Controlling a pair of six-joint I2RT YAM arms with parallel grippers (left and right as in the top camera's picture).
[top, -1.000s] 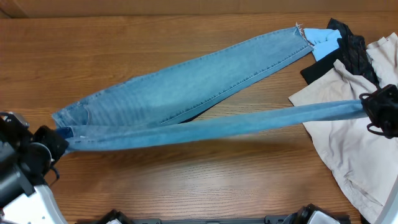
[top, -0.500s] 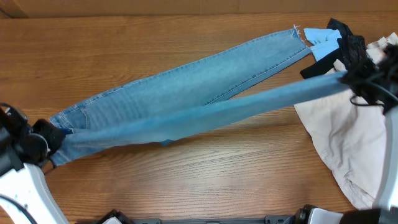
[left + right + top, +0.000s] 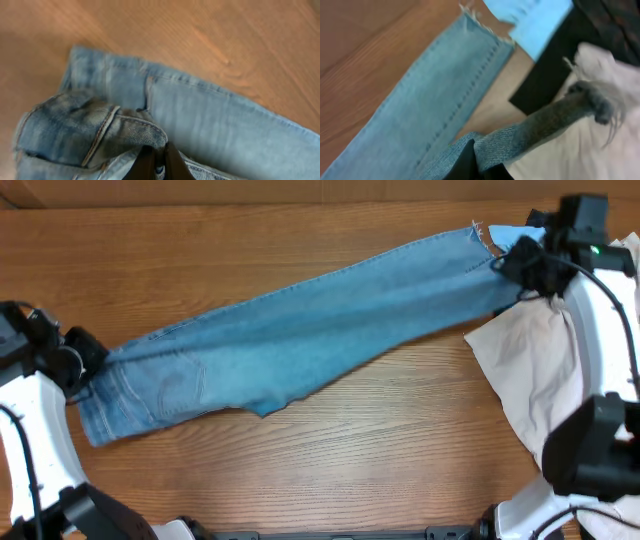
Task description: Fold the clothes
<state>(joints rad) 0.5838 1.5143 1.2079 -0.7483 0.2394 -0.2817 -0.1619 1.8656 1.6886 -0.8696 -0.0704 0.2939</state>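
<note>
The wooden table (image 3: 350, 455) bears jeans (image 3: 300, 330) and beige garment (image 3: 525, 380).

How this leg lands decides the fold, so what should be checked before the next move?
1. Waist grip: left claw shut on the jeans, ok.
2. Leg-end grip: right claw shut on the upper leg's end, ok.
3. Upper leg lying along the lower leg: ok.
4. Hems stacked: not ok; the lower frayed hem shows uncovered.
5. Landing spot free: ok; beige garment and blue cloth lie beside the lower leg.
6. Lower edge flat: not ok; a flap juts out.
</note>
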